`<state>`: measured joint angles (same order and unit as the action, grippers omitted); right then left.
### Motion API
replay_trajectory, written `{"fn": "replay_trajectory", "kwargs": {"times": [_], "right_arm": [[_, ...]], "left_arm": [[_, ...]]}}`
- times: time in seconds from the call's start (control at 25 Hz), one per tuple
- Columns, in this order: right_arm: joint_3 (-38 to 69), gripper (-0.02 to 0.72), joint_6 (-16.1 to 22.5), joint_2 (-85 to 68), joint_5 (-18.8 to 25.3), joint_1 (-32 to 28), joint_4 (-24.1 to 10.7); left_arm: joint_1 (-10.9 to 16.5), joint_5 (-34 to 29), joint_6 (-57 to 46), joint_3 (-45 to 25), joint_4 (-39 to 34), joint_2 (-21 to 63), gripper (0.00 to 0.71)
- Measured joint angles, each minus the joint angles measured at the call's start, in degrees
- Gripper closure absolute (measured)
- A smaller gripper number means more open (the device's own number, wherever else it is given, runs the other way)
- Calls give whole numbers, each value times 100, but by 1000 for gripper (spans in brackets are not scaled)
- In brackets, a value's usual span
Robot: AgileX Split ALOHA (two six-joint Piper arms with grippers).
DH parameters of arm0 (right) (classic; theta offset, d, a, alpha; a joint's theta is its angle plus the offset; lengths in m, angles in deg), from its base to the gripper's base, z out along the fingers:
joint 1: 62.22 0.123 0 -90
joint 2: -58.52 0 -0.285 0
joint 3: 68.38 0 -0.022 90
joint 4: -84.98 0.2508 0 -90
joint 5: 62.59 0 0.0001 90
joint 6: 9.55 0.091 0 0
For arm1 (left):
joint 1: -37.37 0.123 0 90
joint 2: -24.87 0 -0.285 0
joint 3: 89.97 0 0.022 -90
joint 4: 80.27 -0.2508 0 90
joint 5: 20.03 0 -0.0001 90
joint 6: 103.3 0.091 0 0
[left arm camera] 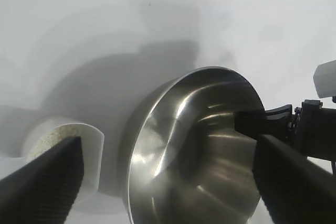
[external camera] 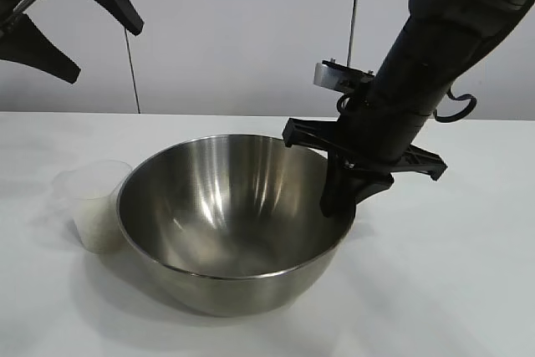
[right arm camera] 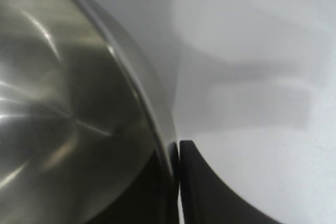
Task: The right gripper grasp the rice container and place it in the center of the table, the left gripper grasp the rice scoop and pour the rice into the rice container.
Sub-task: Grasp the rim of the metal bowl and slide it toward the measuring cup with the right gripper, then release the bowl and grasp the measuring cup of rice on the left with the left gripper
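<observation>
- Exterior view: the right claw (external camera: 338,194) is clamped on the near-right rim of the rice container (external camera: 226,215), one finger inside the wall and one outside, as the steel bowl sits on the white tabletop (external camera: 451,273).
- Right wrist view: the fingers (right arm camera: 197,182) pinch the thin rim of the rice container (right arm camera: 79,103) with no gap visible between them.
- The rice scoop (external camera: 94,202), holding rice (left arm camera: 52,135), stands touching or just beside the bowl's left side; contact cannot be settled.
- The left claw (external camera: 63,18) hangs high above the scoop, fingers spread apart, holding nothing.
- Judgement: the bowl looks close to centre. A clean finish would mean setting it flat, opening slowly, and lifting straight off the rim so that the bowl does not nudge the scoop.
</observation>
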<state>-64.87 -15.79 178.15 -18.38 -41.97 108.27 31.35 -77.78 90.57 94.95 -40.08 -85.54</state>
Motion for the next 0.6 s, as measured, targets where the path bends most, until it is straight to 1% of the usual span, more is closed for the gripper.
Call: {"fn": "replay_trajectory", "kwargs": {"times": [0.04,0.12,0.16,0.24,0.32,0.48,0.52,0.6], "right_arm": [[-122,50,0,-40,126,0,-15],[-466,26,53,-179,408,0,-70],[-622,20,99,-252,512,0,-164],[-1016,17,245,-409,823,-26,-426],[-1322,14,394,-476,1153,-141,-782],[-1583,9,479,-487,1713,-749,-1426],[-1605,9,479,-487,1847,-964,-1553],[-1613,9,429,-487,2110,-1374,-1690]], "left_arm": [[0,0,0,0,0,0,78],[0,5,0,0,0,0,78],[0,5,0,0,0,0,78],[0,10,0,0,0,0,78],[0,10,0,0,0,0,78],[0,15,0,0,0,0,78],[0,15,0,0,0,0,78],[0,15,0,0,0,0,78]]}}
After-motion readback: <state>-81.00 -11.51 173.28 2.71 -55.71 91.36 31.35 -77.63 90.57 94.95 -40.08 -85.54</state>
